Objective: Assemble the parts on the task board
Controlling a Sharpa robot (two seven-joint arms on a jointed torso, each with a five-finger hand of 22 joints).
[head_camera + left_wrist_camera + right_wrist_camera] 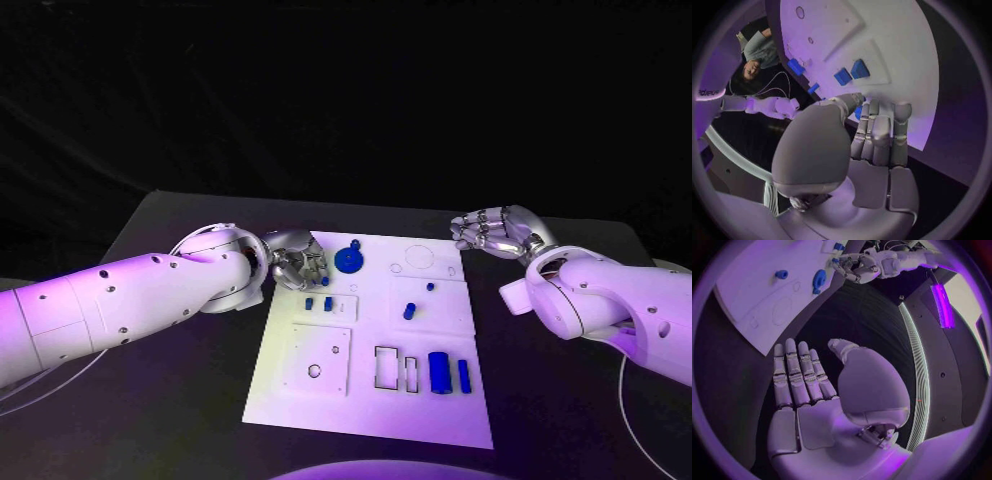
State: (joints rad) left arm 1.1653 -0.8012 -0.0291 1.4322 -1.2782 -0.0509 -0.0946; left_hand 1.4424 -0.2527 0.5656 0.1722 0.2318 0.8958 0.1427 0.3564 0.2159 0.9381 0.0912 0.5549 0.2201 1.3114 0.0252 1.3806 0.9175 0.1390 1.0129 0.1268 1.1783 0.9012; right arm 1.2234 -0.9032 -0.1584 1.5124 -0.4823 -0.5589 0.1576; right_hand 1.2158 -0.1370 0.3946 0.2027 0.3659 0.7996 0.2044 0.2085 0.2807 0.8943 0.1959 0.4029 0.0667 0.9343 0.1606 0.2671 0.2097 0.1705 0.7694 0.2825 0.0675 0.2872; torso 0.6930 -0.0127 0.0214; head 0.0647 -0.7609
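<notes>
At the task board (pixel 433 400)'s ten o'clock edge, my left hand (pixel 296 258), fingers curled over a small blue part (pixel 858 112), sits nearest; right hand (pixel 498 232) open.

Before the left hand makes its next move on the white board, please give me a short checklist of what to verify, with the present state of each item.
1. Left hand is at the task board's left edge, near the round blue part: ok.
2. Left hand is holding a part: cannot tell; a bit of blue shows at its fingers in the left wrist view.
3. Right hand is off the board, beside its far right corner, fingers apart and holding nothing: ok.
4. Two upright blue parts stand near the board's near edge, away from both hands: ok.
5. Rectangular slots beside them are filled: not ok, they look empty.
</notes>
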